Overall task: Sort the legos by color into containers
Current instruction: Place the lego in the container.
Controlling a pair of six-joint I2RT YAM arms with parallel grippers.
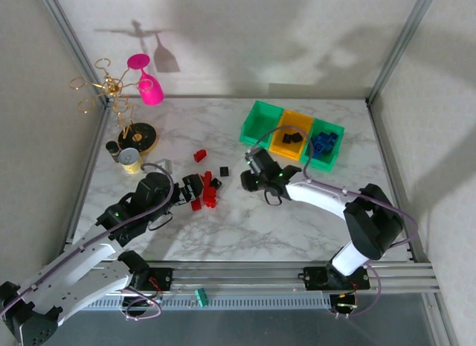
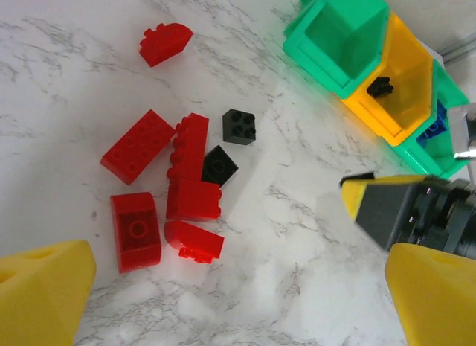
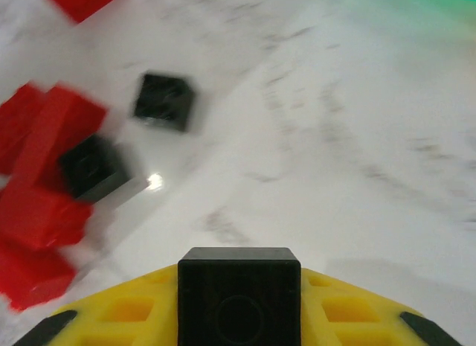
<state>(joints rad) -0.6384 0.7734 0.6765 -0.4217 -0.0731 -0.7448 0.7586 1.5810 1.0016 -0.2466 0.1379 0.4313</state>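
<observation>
Several red legos (image 2: 137, 146) lie in a cluster on the marble, with two black legos (image 2: 239, 126) beside them and one red piece (image 2: 165, 43) apart. My left gripper (image 2: 238, 301) hovers open just short of the cluster, with nothing between its yellow fingers (image 2: 41, 294). My right gripper (image 3: 239, 316) is shut on a black lego (image 3: 239, 286), lifted a little right of the pile (image 1: 204, 193). The containers stand at the back right: a green bin (image 1: 262, 123), a yellow bin (image 1: 281, 146) holding black bricks (image 1: 291, 138), and a green bin (image 1: 332, 160) holding blue bricks (image 1: 323, 143).
A gold wire stand (image 1: 111, 85) with a pink glass (image 1: 149, 85) stands at the back left on a black base (image 1: 137, 135), with a small round tin (image 1: 130, 160) next to it. Metal frame posts edge the table. A green piece (image 1: 201, 296) lies on the front rail.
</observation>
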